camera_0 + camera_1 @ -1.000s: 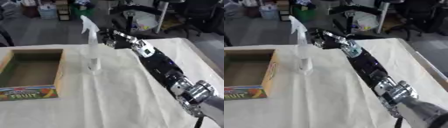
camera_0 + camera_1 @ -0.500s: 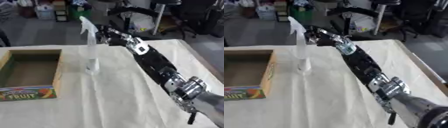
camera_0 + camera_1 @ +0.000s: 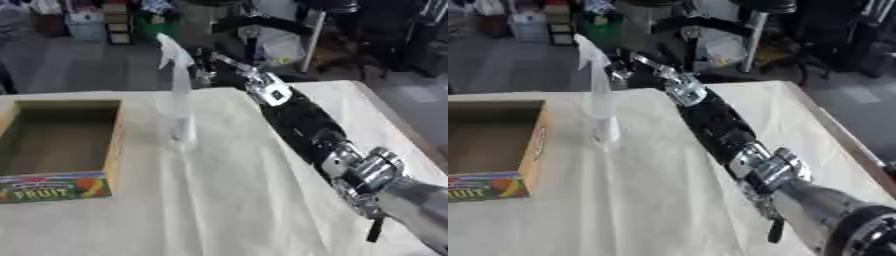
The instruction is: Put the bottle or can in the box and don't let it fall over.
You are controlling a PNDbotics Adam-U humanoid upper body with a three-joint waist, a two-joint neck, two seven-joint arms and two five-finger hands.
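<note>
Our spray bottle (image 3: 179, 97) stands upright on the cloth-covered bench (image 3: 227, 200), just beside the open cardboard box (image 3: 59, 142), which lies at its nine o'clock. Our right hand (image 3: 210, 67) sits at the bottle's two o'clock, near its neck; we cannot tell how its fingers stand. We should grip low and lift straight before crossing leftward.

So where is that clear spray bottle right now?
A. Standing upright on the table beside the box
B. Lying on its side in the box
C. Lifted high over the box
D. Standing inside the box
A: the spray bottle stands upright on the cloth-covered table, right of the empty cardboard box.
</note>
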